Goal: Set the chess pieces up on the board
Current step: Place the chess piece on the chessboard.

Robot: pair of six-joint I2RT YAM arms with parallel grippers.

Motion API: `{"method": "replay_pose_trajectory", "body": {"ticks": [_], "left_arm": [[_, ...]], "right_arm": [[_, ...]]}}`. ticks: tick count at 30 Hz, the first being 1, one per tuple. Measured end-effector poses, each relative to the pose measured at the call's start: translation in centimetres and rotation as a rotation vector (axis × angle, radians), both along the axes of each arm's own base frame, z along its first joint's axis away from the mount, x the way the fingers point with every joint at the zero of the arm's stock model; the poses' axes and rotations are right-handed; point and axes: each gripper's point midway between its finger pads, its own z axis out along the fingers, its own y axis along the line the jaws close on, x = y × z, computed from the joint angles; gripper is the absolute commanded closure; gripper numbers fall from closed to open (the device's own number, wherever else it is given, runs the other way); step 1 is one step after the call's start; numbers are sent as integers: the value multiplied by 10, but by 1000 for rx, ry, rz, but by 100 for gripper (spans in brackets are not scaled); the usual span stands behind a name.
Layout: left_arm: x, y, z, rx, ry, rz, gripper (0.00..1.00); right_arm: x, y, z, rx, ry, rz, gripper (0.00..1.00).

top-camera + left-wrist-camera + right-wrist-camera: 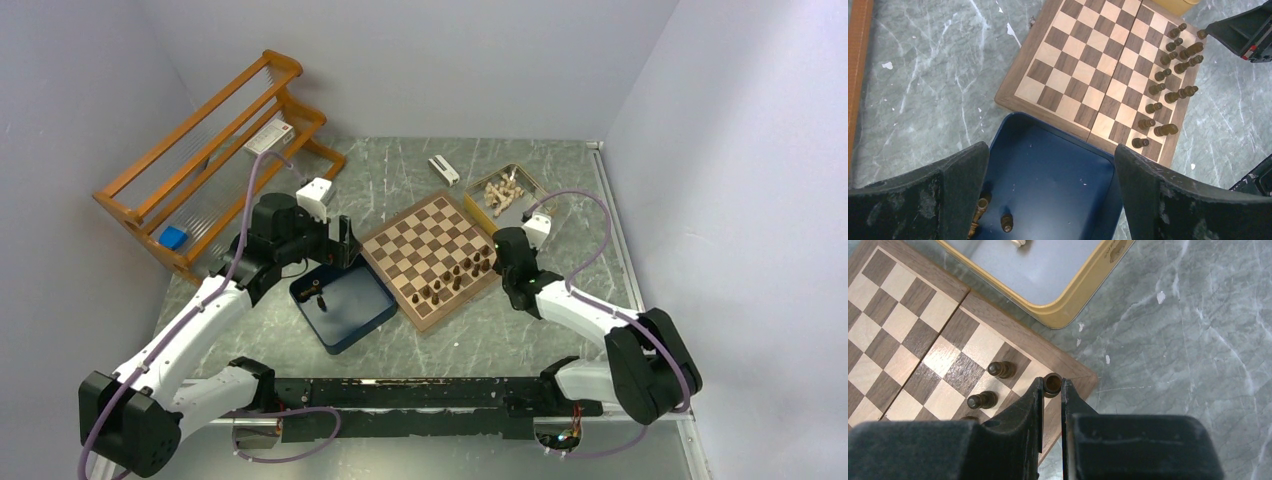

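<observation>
Clamping a dark piece [1051, 383] between its nearly shut fingertips, the right gripper [1051, 390] hung over a corner of the board [913, 335]; whether the piece touched the wood could not be told. Just ahead and left of its fingers, two other dark pieces [1000, 369] stood on neighbouring squares. Farther ahead lay a gold tray [1068, 317], close beside the board's edge. The left gripper [1050, 160] was spread wide and held nothing, hovering above a blue box [1063, 200]. Below its left finger, three loose pieces [1006, 222] lay on the box floor. Ahead of that gripper the box sat just beside the board, and off to the front right the set pieces [1168, 75] stood in two rows along the board's right-hand side, near the right gripper.
</observation>
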Motion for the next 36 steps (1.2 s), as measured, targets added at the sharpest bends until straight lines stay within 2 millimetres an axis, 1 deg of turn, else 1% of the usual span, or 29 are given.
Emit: {"method": "replay_pose_trajectory", "body": {"ticks": [7,13,36], "left_arm": [[-1,0,1,2,-5,1,0],[0,1,2,5,-12,9,0],[0,2,2,9,-14,13,0]], "right_arm": [[-1,1,-10,12,25,-16,95],[-2,2,-14,21,35,-18,95],[5,7,-14,39,26,-16,94]]}}
